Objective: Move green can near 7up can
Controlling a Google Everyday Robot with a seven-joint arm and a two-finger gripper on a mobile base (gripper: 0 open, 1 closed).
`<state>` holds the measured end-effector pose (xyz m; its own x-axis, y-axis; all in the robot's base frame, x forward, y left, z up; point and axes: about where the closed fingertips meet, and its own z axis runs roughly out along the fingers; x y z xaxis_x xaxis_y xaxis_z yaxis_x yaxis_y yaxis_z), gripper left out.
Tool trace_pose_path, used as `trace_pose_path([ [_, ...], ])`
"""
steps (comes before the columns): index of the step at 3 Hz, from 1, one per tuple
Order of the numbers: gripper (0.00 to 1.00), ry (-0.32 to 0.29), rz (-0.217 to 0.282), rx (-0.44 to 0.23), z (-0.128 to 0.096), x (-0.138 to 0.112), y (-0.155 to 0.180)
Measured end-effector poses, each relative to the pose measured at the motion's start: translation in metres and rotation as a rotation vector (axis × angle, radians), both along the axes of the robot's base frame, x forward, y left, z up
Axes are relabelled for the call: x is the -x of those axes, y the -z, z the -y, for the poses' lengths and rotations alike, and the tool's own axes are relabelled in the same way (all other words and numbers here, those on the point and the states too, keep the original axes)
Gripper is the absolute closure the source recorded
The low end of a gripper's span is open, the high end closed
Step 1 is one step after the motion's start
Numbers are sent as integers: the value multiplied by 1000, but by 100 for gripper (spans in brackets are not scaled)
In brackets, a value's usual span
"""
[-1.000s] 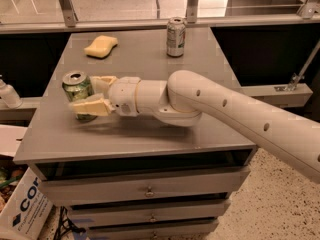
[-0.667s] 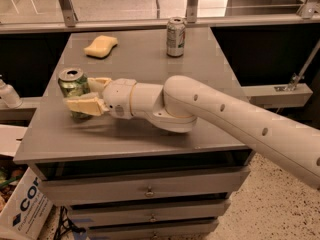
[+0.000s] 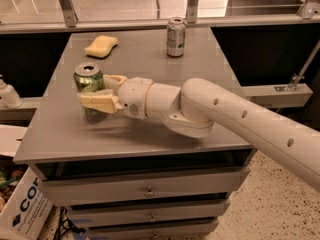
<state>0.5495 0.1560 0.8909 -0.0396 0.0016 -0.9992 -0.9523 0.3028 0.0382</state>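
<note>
The green can (image 3: 88,82), with yellow-green sides and a silver top, stands upright at the left side of the grey table (image 3: 150,134). My gripper (image 3: 100,91) reaches in from the right and is shut on the can, with one pale finger (image 3: 98,103) across its front and the other behind it. The 7up can (image 3: 175,37), silver-grey with a green band, stands upright at the table's far edge, well apart from the green can to the right and further back.
A yellow sponge (image 3: 101,46) lies at the table's far left. My thick white arm (image 3: 225,114) crosses the right half of the table. A plastic bottle (image 3: 8,94) stands off the table's left side. A cardboard box (image 3: 22,209) sits on the floor at lower left.
The gripper and the green can have shifted together to the right, a little toward the table's middle. The 7up can and the sponge have not moved.
</note>
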Motion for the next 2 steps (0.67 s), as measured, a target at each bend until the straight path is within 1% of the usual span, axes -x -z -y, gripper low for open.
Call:
trace_pose_path([
  [1,100,30,2,9,23,-3,-4],
  [2,100,90,-21,100,83,-3,5],
])
